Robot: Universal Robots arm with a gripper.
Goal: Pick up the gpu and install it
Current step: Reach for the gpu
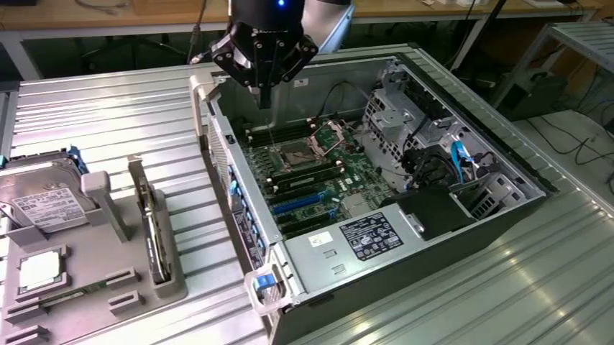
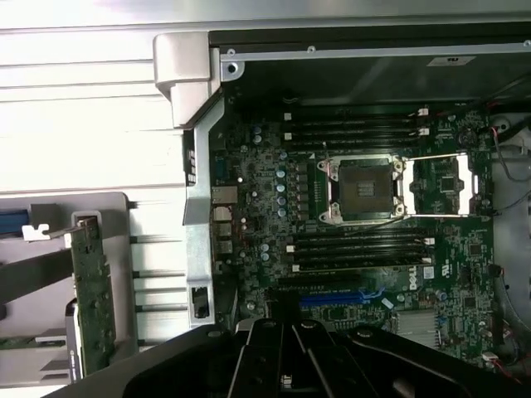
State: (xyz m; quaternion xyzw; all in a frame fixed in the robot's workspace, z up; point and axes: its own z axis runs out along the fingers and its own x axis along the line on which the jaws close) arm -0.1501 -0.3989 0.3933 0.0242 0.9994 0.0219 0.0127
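On the ribbed metal table (image 1: 115, 122), the pincer (image 1: 266, 100) hangs closed, empty, over the open computer case (image 1: 326, 316), gpu (image 1: 154, 223) well apart.

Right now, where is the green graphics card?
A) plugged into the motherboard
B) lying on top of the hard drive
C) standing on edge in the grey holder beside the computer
C: the gpu stands on edge in the grey holder, outside the open computer case.

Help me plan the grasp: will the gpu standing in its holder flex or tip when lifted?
Probably stiff: the gpu looks like a thin green circuit board. Standing on edge in the grey holder, it could tip once freed.
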